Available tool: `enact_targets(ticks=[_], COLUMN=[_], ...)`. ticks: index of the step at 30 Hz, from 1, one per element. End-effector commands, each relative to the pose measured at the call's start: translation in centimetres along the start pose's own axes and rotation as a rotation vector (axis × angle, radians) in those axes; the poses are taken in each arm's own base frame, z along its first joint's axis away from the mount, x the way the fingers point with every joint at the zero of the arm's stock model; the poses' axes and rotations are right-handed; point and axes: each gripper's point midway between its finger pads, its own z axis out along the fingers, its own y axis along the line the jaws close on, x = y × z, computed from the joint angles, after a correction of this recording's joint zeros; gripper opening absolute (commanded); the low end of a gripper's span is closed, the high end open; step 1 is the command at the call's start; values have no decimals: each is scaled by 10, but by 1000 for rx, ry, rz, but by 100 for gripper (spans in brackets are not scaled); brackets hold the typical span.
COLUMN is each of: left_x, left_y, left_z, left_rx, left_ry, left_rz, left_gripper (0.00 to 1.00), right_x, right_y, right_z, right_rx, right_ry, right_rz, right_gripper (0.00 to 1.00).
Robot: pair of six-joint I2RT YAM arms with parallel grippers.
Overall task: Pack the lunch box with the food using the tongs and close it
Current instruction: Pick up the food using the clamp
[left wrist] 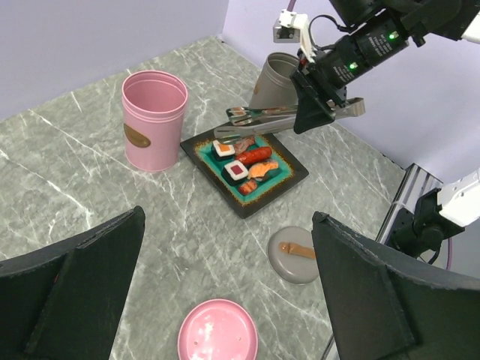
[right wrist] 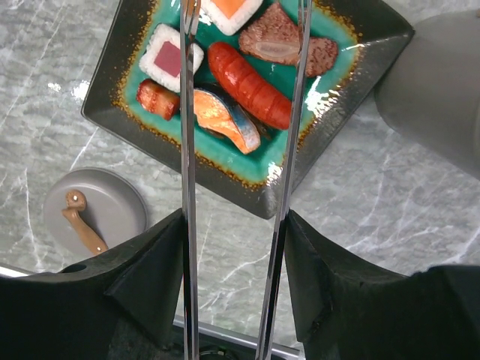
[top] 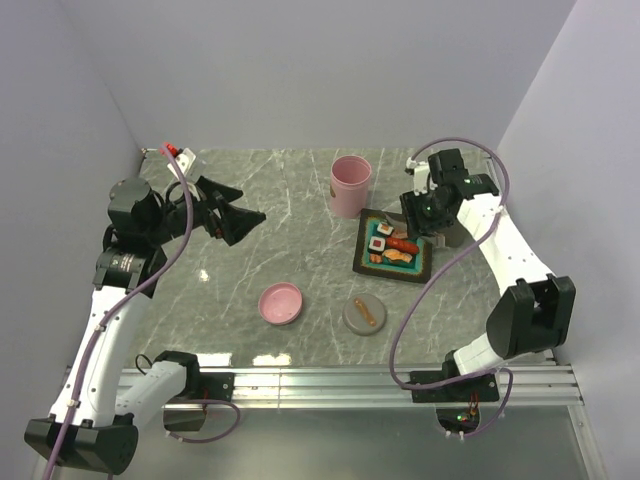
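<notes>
The food (right wrist: 247,84) lies on a black square tray (right wrist: 101,90) with a teal inside: white rice rolls, a red oblong piece, an orange salmon piece and a brown piece. My right gripper (right wrist: 236,225) is part open, holding the silver tongs (right wrist: 187,150), its fingers pressing both arms from outside. The tongs (left wrist: 277,120) reach over the tray with their arms apart and nothing between them. My left gripper (left wrist: 225,285) hangs open and empty above the table's left side (top: 245,220). Which container is the lunch box I cannot tell.
A tall pink cup (top: 351,185) stands behind the tray, and a grey cup (left wrist: 274,79) sits behind my right gripper (top: 425,212). A pink lid (top: 281,303) and a grey lid with a brown handle (top: 365,316) lie in front.
</notes>
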Motion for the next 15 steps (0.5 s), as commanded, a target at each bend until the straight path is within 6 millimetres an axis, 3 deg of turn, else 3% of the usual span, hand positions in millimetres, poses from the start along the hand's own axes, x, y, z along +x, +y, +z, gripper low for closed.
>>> enact_targets(ticks=[1,15], left_x=[-9,-9], left_y=[-3,-7], left_z=[-3,-7], left_rx=[2,6], left_ry=[-33,-32], left_rz=[38,57], left_gripper=[99,99], right_x=[-23,-15], right_y=[2,14], right_z=[-1,24], right_rx=[18,41], right_ry=[-67,-12], right_rz=[-3,-48], right_gripper=[59,61])
